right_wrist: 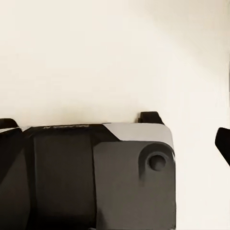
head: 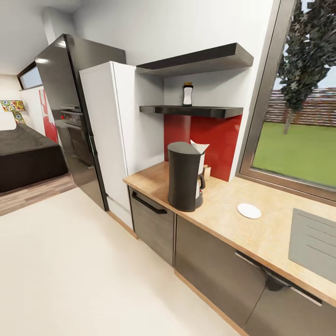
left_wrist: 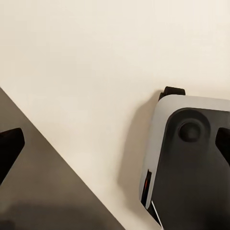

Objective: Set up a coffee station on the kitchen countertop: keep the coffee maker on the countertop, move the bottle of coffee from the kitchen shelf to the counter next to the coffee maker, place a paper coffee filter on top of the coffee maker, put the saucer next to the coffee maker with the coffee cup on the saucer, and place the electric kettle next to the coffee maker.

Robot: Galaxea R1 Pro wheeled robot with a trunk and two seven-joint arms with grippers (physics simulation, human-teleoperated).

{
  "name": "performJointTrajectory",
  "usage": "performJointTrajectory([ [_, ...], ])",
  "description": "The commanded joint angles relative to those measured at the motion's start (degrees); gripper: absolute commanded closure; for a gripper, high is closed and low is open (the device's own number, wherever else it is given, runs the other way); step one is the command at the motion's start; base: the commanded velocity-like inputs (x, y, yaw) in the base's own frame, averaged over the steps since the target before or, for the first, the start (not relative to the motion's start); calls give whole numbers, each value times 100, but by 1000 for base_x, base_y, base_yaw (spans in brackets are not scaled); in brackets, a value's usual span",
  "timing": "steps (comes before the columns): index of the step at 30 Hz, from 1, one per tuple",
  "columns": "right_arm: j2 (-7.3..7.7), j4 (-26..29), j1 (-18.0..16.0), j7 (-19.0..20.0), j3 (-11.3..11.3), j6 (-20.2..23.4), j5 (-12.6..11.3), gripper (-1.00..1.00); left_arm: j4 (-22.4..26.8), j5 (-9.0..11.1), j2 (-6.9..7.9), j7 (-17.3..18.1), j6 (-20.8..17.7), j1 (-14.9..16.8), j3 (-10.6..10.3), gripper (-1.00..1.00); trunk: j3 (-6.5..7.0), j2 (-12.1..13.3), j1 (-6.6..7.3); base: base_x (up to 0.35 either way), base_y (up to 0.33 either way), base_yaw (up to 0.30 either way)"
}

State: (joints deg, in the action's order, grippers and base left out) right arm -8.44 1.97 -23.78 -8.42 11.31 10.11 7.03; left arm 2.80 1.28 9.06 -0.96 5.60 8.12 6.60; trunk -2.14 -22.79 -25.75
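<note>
Coffee maker (head: 185,176) stood on the kitchen countertop (head: 261,233), a saucer (head: 248,211) nearby and the bottle of coffee (head: 187,94) shelved above; both grippers' fingers were spread, empty.

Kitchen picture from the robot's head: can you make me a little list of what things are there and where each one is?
coffee maker: upright on the kitchen countertop, white paper filter poking out on top
saucer: flat on the countertop, apart from the coffee maker, toward the sink
bottle of coffee: standing on the lower shelf
cup on saucer: none
hands: both open, pointing at the floor
</note>
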Motion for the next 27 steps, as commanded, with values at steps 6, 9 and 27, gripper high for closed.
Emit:
performJointTrajectory([
  [6, 98, -44, 428, 71, 38, -497, 178, -100, -7, 18, 0, -7, 20, 6, 29, -100, -12, -12, -4, 0, 0, 0],
  [9, 118, -41, 453, 76, 38, -520, 182, -100, -7, 20, -2, -8, 20, 6, 33, -100, -12, -12, -4, 0, 0, 0],
  [27, 115, -39, 476, 96, 38, -536, 171, -100, -8, 46, 0, -9, 20, 6, 71, -100, -12, -12, -4, 0, 0, 0],
])
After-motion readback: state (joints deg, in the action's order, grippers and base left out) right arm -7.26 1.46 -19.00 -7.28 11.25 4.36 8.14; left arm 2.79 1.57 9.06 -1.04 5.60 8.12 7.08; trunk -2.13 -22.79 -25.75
